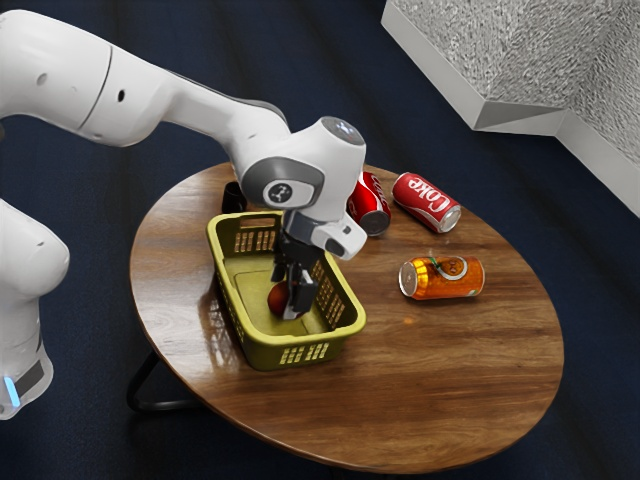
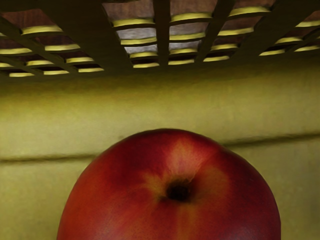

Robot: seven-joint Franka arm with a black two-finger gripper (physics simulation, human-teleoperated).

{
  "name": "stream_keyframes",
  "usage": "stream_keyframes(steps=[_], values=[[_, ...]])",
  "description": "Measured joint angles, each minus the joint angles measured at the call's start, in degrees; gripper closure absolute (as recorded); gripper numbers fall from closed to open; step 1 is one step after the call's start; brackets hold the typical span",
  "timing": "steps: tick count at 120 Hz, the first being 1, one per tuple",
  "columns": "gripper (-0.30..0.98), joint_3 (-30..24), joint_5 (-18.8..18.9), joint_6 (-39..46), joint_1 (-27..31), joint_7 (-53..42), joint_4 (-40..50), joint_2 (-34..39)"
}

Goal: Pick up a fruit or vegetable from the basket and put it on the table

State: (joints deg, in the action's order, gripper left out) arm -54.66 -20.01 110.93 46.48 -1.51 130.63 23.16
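Inside basket point(image 1: 262, 352), red fruit point(image 2: 170, 207), on table point(image 1: 450, 375), red can point(image 1: 425, 201) (reads “Coke”)

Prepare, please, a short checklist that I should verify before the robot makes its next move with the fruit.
1. Red fruit inside the basket: ok.
2. End effector lowered into the basket, at the fruit: ok.
3. Secure grip on the fruit: cannot tell.
4. Basket upright on the table: ok.
5. Orange can, lying on its side, outside the basket: ok.
6. Fruit placed on the table: not ok, it is in the basket.
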Motion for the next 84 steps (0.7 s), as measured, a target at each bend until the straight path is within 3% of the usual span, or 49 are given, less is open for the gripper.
stream_keyframes(steps=[30, 84], values=[[0.03, -0.4, 0.0, 0.6, 0.3, 0.0, 0.2, -0.4], [0.21, -1.4, 0.1, 1.2, 0.4, 0.2, 0.3, -0.4]])
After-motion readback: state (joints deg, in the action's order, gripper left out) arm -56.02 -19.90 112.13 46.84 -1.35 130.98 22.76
